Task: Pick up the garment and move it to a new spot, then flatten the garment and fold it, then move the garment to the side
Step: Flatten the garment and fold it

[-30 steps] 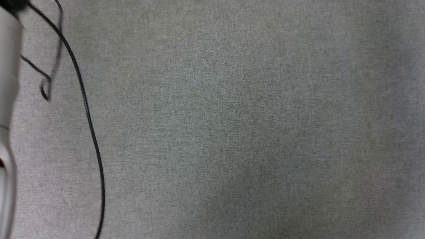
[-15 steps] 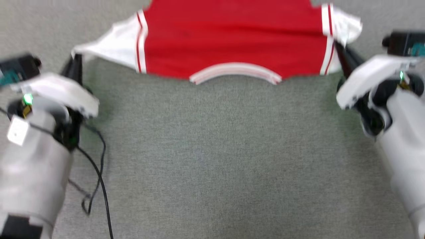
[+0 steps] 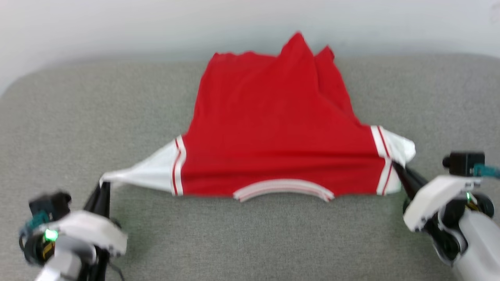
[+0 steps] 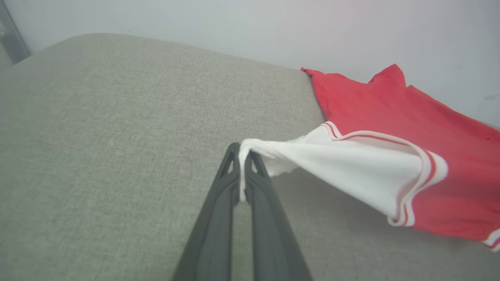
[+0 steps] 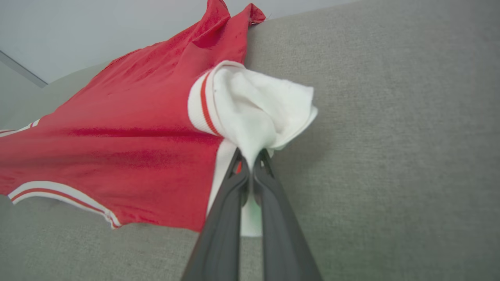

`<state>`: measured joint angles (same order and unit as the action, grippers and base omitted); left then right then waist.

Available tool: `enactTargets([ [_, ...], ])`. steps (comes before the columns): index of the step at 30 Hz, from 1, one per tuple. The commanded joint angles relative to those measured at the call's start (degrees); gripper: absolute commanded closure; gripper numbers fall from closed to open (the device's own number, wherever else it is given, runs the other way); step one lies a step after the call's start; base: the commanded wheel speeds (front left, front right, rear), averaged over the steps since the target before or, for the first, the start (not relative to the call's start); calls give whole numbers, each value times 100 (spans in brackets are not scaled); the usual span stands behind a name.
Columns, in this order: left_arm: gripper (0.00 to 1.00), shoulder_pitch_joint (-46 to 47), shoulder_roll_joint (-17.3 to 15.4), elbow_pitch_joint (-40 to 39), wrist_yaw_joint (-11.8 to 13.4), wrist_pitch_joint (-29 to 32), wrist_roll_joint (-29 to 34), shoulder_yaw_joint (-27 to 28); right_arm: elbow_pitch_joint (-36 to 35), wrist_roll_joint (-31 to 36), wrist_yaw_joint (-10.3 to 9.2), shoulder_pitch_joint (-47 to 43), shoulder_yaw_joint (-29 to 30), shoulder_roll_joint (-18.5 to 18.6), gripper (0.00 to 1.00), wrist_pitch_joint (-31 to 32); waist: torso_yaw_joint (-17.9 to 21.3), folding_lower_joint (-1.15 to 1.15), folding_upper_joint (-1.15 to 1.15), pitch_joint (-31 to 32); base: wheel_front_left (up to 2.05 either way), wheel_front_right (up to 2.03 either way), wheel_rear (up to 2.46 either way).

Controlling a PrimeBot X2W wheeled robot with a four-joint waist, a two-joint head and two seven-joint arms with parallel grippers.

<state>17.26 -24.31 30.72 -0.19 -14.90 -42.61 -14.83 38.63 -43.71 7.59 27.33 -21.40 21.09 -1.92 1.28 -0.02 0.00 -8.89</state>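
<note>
**Garment spread between both grippers; folding not yet begun**

The garment [image 3: 273, 144] lies on the grey worktop [image 3: 78, 109], about in its middle, with the collar [image 3: 283, 189] towards the robot and the hem [image 3: 269, 54] towards the pale wall [image 3: 117, 23]; I judge that the pick-up and the move to a new spot are about done, and that the flattening is now in hand. The left gripper [image 4: 243, 150] is closed tight on the tip of the left sleeve [image 3: 144, 175]; the right gripper [image 5: 250, 156] is closed in the same way on the right sleeve [image 3: 398, 148] close to its striped trim, with the sleeve's end loose beyond the fingers. The two pull apart, so the shoulder line is stretched nearly straight; both sleeve ends are raised a little above the cloth of the worktop.

What is left, as I see it: to lay down the sleeves, to smooth the far part, then to fold, then to move the garment to the side; no fold is made yet.

The garment itself is red, with white sleeve panels and red-and-white striped trim at the sleeves and collar; no lettering shows on the side that faces up. The body is mostly flat, but near the hem on the right side the fabric stands up in a peak with creases running down from it. The head view is a little soft, so I cannot say if the hem hangs over the far edge or only reaches it.
</note>
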Motion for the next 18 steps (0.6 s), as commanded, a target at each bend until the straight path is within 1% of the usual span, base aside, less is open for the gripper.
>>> enactTargets([
  [1, 100, -384, -106, -201, 168, -42, -24, 90, -103, 70, -18, -355, 167, 154, 100, 37, -42, 2, 0, 333, 0, 0, 0],
  [5, 100, -1167, -181, -819, 458, 53, -38, 113, -464, 272, -23, -1068, 501, 139, 100, 218, -81, 2, 0, 619, 0, 0, 0],
  [10, 100, -2050, -234, -1495, 781, 310, -106, 59, -1047, 624, -23, -2057, 1118, -123, 100, 496, -133, 2, 0, 856, 0, 0, 0],
  [11, 100, -2050, -234, -1495, 781, 310, -106, 59, -1047, 624, -23, -2057, 1118, -123, 100, 496, -133, 2, 0, 856, 0, 0, 0],
  [13, 100, -2380, -256, -1673, 873, 391, -149, 47, -1308, 819, -23, -2479, 1386, -270, 100, 663, -143, 2, 0, 936, 0, 0, 0],
  [18, 100, -2947, -312, -1958, 974, 511, -186, -8, -2094, 1416, -22, -3450, 2023, -734, 100, 1152, -191, 2, 0, 971, 0, 0, 0],
])
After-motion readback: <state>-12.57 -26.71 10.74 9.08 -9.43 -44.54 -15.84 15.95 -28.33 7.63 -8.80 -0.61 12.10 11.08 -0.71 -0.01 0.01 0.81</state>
